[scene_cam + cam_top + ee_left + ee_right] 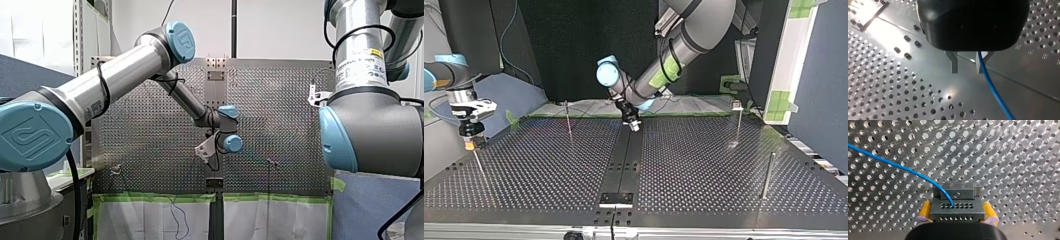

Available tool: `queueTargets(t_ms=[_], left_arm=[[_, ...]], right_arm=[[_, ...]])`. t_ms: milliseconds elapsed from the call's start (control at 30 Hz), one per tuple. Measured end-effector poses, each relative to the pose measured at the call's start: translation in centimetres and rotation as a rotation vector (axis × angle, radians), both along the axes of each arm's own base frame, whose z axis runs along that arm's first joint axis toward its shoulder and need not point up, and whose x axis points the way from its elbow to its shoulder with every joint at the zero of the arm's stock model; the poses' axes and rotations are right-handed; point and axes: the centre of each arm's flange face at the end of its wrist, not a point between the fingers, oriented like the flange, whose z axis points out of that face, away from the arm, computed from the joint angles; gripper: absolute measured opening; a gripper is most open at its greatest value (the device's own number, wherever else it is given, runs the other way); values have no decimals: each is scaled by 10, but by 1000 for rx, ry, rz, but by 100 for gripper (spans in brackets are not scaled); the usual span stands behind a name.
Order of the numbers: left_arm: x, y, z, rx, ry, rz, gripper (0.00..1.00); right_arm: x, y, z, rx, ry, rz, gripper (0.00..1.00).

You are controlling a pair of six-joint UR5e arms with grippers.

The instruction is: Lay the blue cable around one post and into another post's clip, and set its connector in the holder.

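Observation:
The blue cable hangs down past the inner edge of one metal finger of my left gripper. Its fingers stand apart with a clear gap, so it is open and the cable lies loose. In the top view this gripper hovers low over the board's centre strip. My right gripper, with yellow pads, is shut on the grey metal connector. The blue cable curves out of the connector across the board. In the top view the right gripper sits at the left edge, above a thin post.
Thin posts stand on the perforated board: one at the back left of centre, one with a clip top at the back right, one at the right front. A small black and white fixture sits at the near middle edge.

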Motion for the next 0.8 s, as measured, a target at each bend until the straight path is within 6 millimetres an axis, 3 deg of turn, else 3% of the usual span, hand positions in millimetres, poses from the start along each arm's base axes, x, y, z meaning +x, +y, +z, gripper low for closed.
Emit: queueTargets(t_ms=[233, 800], left_arm=[[-1, 2, 4, 32, 15, 13, 42], [3, 3, 59, 173, 27, -88, 42]], right_arm=[[0, 0, 0, 2, 0, 0, 80], [0, 0, 0, 1, 0, 0, 80]])
